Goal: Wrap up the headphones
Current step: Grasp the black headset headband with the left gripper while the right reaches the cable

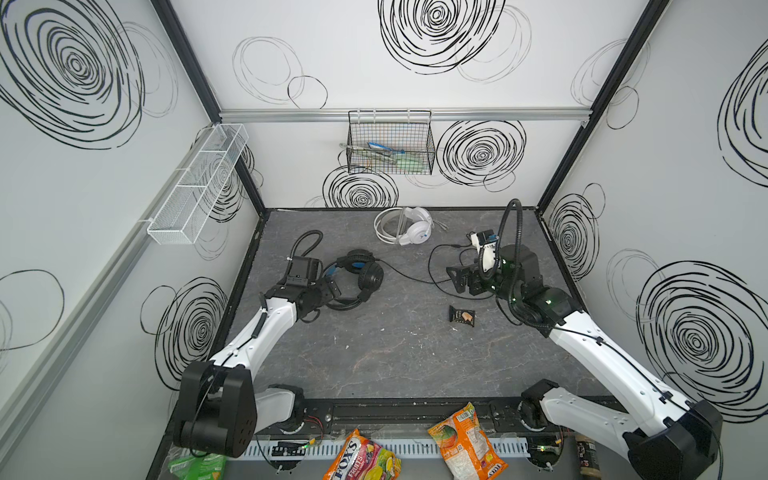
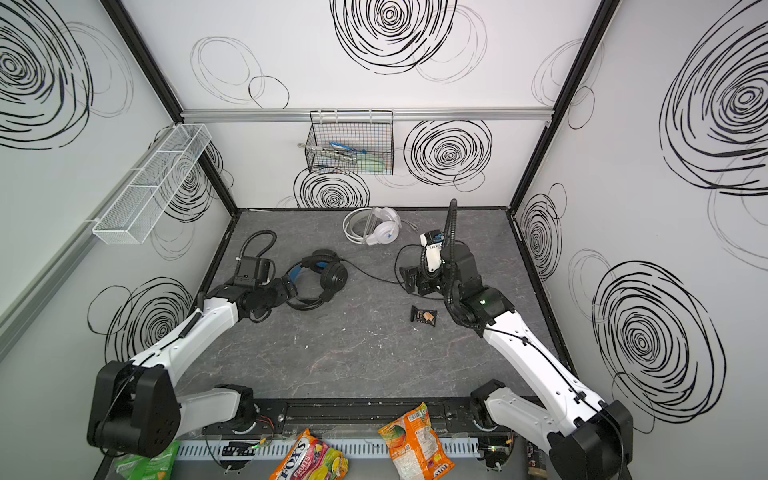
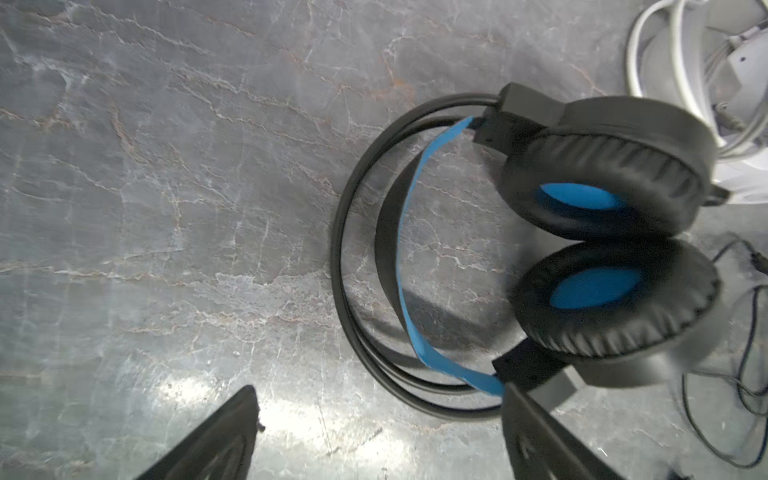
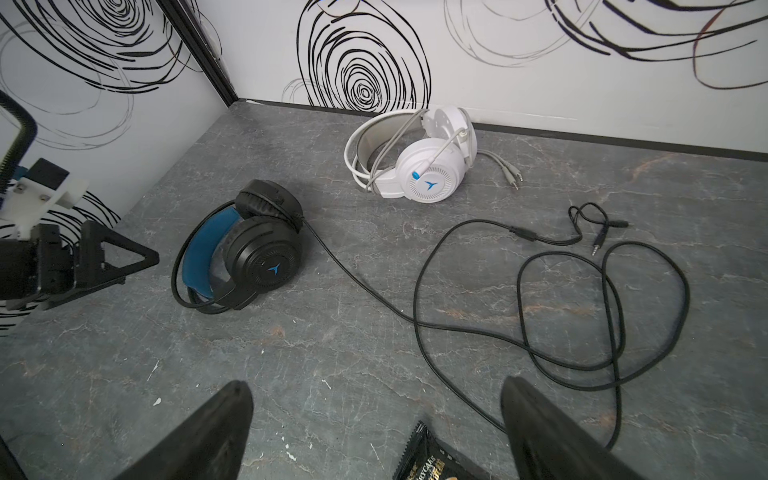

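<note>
Black headset [image 1: 360,277] is laid flat at about 10 o'clock on the table [image 1: 374,357], ear cups stacked, blue-lined band pointed toward 8 o'clock. Its black cable [image 4: 417,322] is unwound and run toward 3 o'clock, where it lies in loose loops. White headset [image 1: 409,230] is parked at 12 o'clock by the back wall, with white cable looped over its band. Left gripper [image 3: 378,390] is set at the black band's 8 o'clock side with jaws spread. One finger is possibly touching the slider, but contact can't be resolved. Right gripper [image 4: 374,382] is held above the loose loops, jaws wide apart, nothing gripped. Snack wrapper [image 1: 461,314] is seen at its 6 o'clock.
</note>
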You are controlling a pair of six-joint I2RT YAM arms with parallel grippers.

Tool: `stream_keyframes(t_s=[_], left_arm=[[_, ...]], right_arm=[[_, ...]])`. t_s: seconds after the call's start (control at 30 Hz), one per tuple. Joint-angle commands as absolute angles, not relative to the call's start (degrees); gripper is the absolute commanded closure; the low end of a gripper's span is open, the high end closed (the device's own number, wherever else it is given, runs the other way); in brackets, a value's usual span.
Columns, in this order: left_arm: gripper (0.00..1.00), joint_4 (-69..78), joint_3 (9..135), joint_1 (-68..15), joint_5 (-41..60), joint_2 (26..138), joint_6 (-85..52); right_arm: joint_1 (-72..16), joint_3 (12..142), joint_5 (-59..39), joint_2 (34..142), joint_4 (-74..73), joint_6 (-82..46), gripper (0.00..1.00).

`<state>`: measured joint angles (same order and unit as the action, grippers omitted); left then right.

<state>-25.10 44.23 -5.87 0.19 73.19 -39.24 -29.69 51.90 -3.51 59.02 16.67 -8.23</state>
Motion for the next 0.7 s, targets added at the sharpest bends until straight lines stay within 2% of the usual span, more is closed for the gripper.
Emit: stream_keyframes(t_s=[0.0,0.27,0.67], left_arm=[[0.07,-20.62,44.08,-5.1,0.07,76.44,-41.54],[0.09,-16.96,45.66,-5.92,-1.53,86.39,-45.63],[0.39,-15.29,46.5,-8.3,-4.79,95.1,-47.44]], right_arm=[[-30.02,53.7,-3.52,59.62,16.67,-7.6,0.03],[-30.02,54.98,-4.48,62.16,15.03,-7.66,0.03],[-31.23,56.23,-2.39,63.71,15.11,-4.42,0.03]])
